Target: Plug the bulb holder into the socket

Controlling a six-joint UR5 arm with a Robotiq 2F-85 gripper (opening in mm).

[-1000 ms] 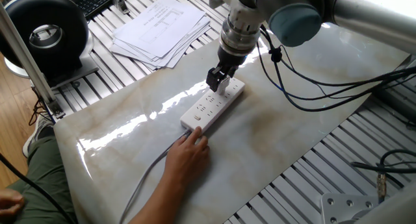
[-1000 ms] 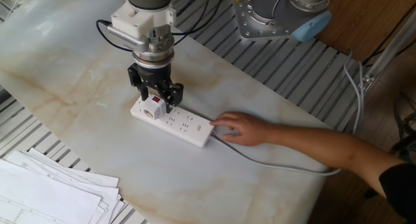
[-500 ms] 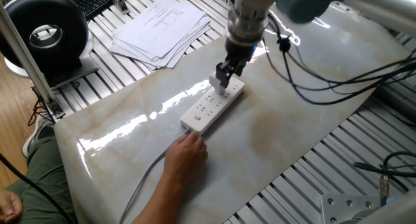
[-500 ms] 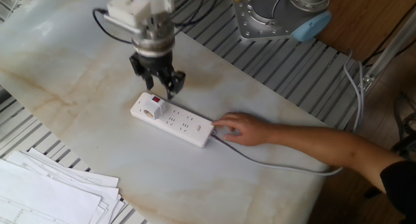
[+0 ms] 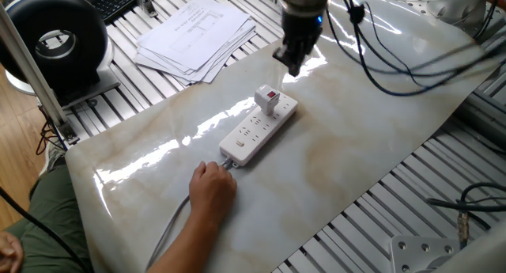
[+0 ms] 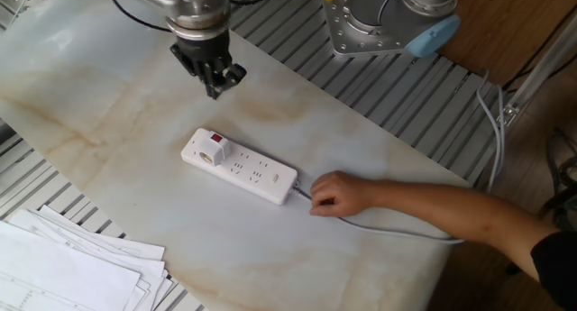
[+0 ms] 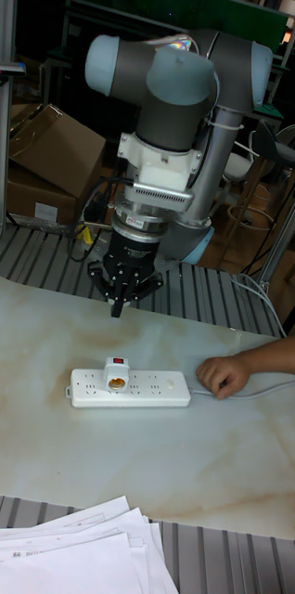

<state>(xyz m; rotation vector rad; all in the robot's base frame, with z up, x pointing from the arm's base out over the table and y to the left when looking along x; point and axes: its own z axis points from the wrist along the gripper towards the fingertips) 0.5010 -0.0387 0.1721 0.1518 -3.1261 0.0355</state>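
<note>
Holder: we see the bulb holder (image 5: pixel 268 100) seated upright on the socket (image 5: pixel 258 130), at the end away from the cable (image 6: pixel 379 228). It looks plugged in, though we cannot see the pins.

Gripper: the gripper (image 6: pixel 215 80) hangs above the table (image 5: pixel 340 162), well apart from the holder and carrying nothing. Its fingers sit close together, nearly closed; in the tall fixed view they come to a narrow point (image 7: pixel 118 303).

Hand: a person's hand (image 6: pixel 339 195) rests on the table just beside the strip's cable end; whether it touches the strip we cannot tell.

Stage: we judge the plugging done, with only a clear-off of the arm left.

Risk, seating: if the pins are only part-way in, the holder could lean or work loose. We cannot check depth from these views.

Risk, strip: the socket is light plastic on a smooth, glossy top, so a tug on the cable or a nudge from the hand could slide it.

Risk, arm: a low sweep back over the strip could clip the holder, which stands proud of it.

Materials: the holder is blocky white plastic with a round opening (image 7: pixel 116 381) and a red mark (image 6: pixel 215 137) on top. The socket is a long white bar with rows of dark holes. The table is pale, veined and marble-like, throwing glare. Loose papers (image 5: pixel 194 32) lie well apart.
</note>
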